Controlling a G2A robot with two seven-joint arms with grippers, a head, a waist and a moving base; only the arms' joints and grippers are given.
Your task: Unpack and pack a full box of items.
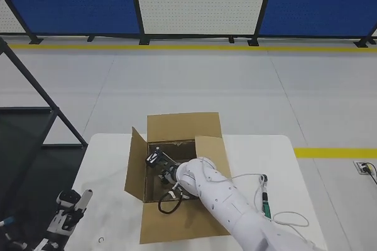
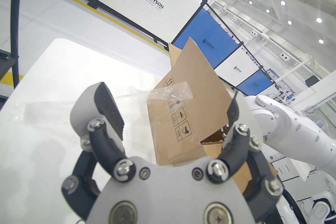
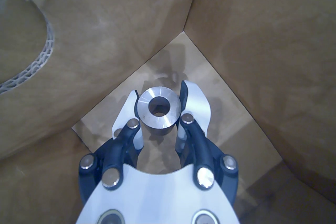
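An open cardboard box (image 1: 183, 128) stands in the middle of the white table (image 1: 110, 169), flaps spread. My right arm (image 1: 207, 188) goes down into it. Inside, my right gripper (image 3: 159, 90) is shut on a short metal cylinder (image 3: 168, 118) with a hole through its middle, one finger on each side, near a corner of the box floor (image 3: 210, 83). My left gripper (image 2: 170, 93) is open with nothing in it, off the table's near left corner (image 1: 69, 204), facing the box (image 2: 199, 93) from its side.
A green-handled tool (image 1: 266, 204) and a white cable (image 1: 289, 218) lie on the table right of the box. A small ring (image 1: 100, 240) lies near the front left edge. A dark metal rack (image 1: 25, 125) stands to the left. A strip of clear tape (image 2: 170, 92) hangs off the box's side.
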